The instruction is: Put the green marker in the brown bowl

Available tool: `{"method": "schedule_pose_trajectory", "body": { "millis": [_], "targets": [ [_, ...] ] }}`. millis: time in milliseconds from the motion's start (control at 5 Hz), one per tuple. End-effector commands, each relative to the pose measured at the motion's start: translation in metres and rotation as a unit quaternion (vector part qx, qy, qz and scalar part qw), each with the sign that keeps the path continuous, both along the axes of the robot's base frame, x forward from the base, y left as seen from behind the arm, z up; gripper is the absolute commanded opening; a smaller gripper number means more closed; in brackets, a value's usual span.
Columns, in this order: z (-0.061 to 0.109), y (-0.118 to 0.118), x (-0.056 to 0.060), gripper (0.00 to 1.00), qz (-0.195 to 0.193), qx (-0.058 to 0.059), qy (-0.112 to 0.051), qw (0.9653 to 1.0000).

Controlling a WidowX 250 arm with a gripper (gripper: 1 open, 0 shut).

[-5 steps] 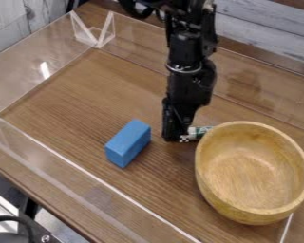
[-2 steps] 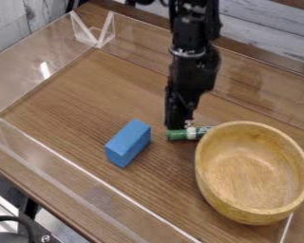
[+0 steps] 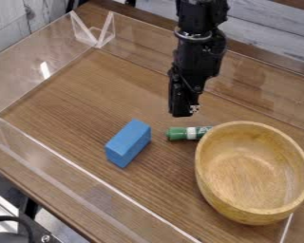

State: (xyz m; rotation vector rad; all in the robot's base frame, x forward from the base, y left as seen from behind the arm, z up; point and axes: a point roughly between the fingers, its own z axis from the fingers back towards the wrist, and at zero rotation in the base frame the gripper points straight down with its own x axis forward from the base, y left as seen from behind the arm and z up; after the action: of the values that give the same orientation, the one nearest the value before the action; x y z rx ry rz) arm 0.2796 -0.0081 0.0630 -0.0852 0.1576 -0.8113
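The green marker point(image 3: 186, 134) lies flat on the wooden table, mostly green barrel with a white band, just outside the left rim of the brown bowl point(image 3: 208, 157). The bowl stands at the right front with nothing in it. My gripper point(image 3: 181, 107) hangs pointing straight down, a short way above the marker and clear of it. It holds nothing. The fingers are dark and close together, and the gap between them is too small to read.
A blue rectangular block point(image 3: 128, 142) lies left of the marker. Clear plastic walls point(image 3: 91, 33) ring the table, with a low one along the front left edge point(image 3: 28, 157). Open wood stretches to the left and back.
The gripper was down at the marker by the bowl's rim. It has since risen and moved slightly back. The marker stays on the table.
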Motion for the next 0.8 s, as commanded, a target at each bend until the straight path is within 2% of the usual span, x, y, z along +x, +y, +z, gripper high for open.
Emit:
{"method": "schedule_pose_trajectory", "body": {
  "millis": [0,600],
  "targets": [
    [0.001,0.001,0.006,1.0,-0.004,-0.005,-0.023,0.9997],
    [-0.021,0.001,0.011,1.0,-0.011,-0.014,-0.034,0.9993]
  ]
}}
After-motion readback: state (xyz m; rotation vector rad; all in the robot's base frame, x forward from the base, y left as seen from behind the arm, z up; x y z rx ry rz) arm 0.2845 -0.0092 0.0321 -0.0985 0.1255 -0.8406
